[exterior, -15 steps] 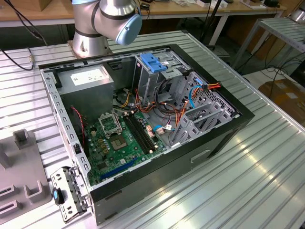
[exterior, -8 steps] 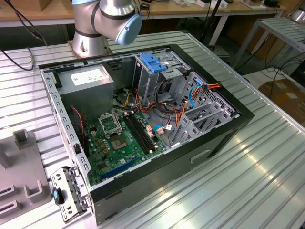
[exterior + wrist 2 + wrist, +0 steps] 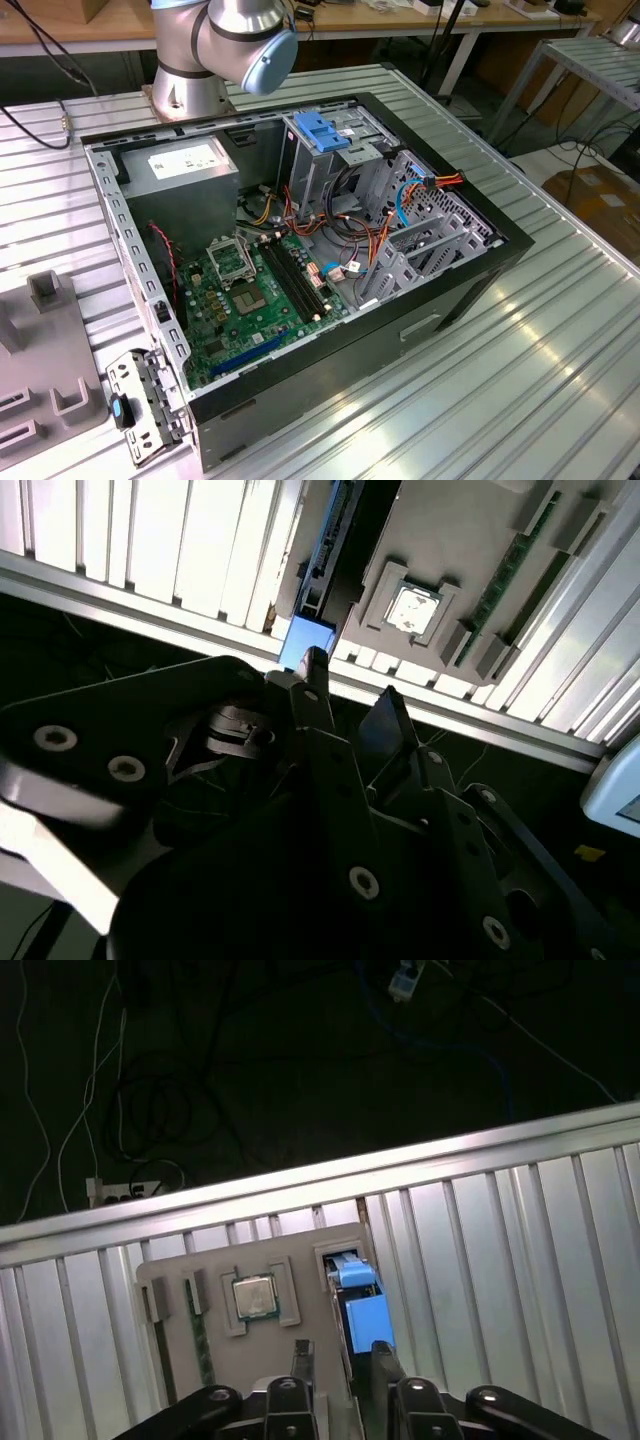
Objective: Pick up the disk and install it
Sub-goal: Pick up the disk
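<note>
Hovering over the disk (image 3: pixel 358 1305), gripper (image 3: pixel 342 1365) spread, pinching nothing. Disk stands edge-up in the grey holder tray (image 3: pixel 308 1305), at 8 o'clock from the computer case (image 3: pixel 300 250) in the exterior view. Pickup and install both undone.

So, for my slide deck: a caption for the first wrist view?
Open claw poised over the blue-railed disk standing in a grey holder beside a processor chip.

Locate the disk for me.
In the first wrist view, the disk stands edgewise in a slot of the grey tray, beside the processor chip, near the gripper.
</note>
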{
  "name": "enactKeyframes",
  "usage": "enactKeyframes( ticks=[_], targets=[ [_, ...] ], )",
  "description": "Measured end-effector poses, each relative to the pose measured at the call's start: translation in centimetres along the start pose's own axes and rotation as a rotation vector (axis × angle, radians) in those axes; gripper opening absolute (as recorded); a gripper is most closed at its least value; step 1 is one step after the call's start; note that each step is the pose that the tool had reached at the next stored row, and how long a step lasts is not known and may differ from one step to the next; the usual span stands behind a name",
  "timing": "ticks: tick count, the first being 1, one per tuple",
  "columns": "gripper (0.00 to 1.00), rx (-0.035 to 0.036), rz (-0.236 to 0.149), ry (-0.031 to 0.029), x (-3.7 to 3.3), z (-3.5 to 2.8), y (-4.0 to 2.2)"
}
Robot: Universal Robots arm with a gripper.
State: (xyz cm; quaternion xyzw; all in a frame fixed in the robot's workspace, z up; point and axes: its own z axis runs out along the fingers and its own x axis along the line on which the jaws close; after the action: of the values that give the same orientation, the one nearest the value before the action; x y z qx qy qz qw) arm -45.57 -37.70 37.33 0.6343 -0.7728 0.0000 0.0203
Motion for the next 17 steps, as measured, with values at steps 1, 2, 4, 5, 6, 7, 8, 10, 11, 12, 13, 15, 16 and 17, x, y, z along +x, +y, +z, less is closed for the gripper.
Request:
enactKeyframes(
  ticks=[1, 2, 4, 5, 6, 7, 8, 10, 11, 12, 13, 15, 16, 17],
  targets=[
    [0.36, 0.0018, -0.003, -0.0001, -0.01, 0.11, 0.00],
    [0.42, 0.0031, -0.006, -0.0001, -0.01, 0.14, 0.00],
    [0.42, 0.0043, -0.013, -0.0001, -0.02, 0.16, 0.00],
    [0.42, 0.0045, -0.013, -0.0002, -0.02, 0.16, 0.00],
    [0.42, 0.0046, -0.013, -0.0002, -0.02, 0.17, 0.00],
    [0.42, 0.0046, -0.014, -0.0002, -0.02, 0.17, 0.00],
    [0.42, 0.0046, -0.014, -0.0002, -0.02, 0.17, 0.00],
    [0.42, 0.0046, -0.014, -0.0002, -0.02, 0.17, 0.00],
    [0.42, 0.0046, -0.014, -0.0002, -0.02, 0.17, 0.00],
    [0.42, 0.0046, -0.014, -0.0003, -0.02, 0.17, 0.00],
    [0.42, 0.0046, -0.014, -0.0002, -0.02, 0.17, 0.00],
    [0.42, 0.0046, -0.014, -0.0002, -0.02, 0.17, 0.00],
    [0.42, 0.0051, -0.015, -0.0003, -0.02, 0.18, 0.00],
    [0.42, 0.0095, -0.021, -0.0004, -0.13, 0.26, 0.03]
  ],
)
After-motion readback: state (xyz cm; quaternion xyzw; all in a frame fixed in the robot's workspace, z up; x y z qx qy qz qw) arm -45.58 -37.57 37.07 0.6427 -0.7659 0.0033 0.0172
